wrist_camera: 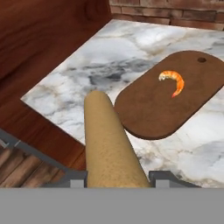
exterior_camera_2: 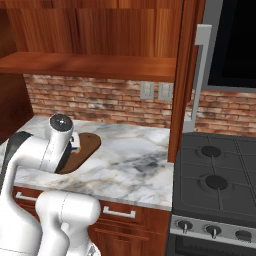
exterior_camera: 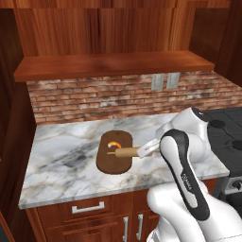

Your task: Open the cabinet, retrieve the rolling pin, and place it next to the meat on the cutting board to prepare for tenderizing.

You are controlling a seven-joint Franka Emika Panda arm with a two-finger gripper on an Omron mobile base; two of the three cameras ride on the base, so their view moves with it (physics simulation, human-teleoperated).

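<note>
My gripper [exterior_camera: 147, 149] is shut on one end of the rolling pin [exterior_camera: 125, 152], a light tan wooden cylinder. The pin reaches left over the dark brown cutting board [exterior_camera: 108, 161], which lies on the marble counter. Its free end is close beside the meat [exterior_camera: 114, 144], a small orange curved piece on the board's far half. In the hand view the rolling pin [wrist_camera: 108, 140] runs up from between the fingertips [wrist_camera: 162, 176], with the cutting board [wrist_camera: 162, 113] and the meat [wrist_camera: 173, 81] to its right. The cabinet [exterior_camera: 113, 33] stands open above the counter. Its door [exterior_camera_2: 186, 75] shows edge-on.
The marble counter [exterior_camera: 61, 160] ends in a wooden wall on the left and a front edge with drawers [exterior_camera: 88, 207] below. A brick backsplash [exterior_camera: 94, 99] with outlets [exterior_camera: 165, 81] lies behind. A black stove [exterior_camera_2: 220, 175] stands to the right.
</note>
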